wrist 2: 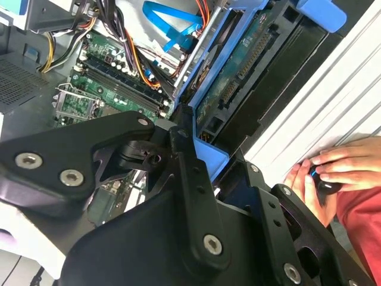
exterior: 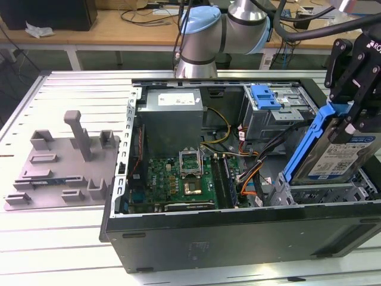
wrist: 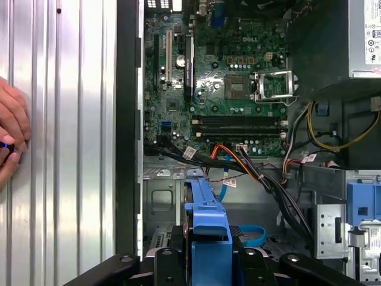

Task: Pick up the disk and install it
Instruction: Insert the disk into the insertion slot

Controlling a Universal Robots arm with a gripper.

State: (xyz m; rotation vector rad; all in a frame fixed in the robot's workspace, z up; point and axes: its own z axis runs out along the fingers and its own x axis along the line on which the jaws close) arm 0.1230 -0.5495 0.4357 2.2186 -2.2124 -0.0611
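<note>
Currently, gripper (exterior: 350, 122) opening around the disk (exterior: 333, 156), at its blue-framed upper end. Disk hangs tilted just below it, lower end at the drive cage (exterior: 321, 193) of the open computer case (exterior: 238, 229). Motherboard (exterior: 184, 179) lies well beyond, toward the exterior view's left. A person's hand (wrist: 9, 143) rests on the slatted table (wrist: 71, 179) outside the case.
</note>
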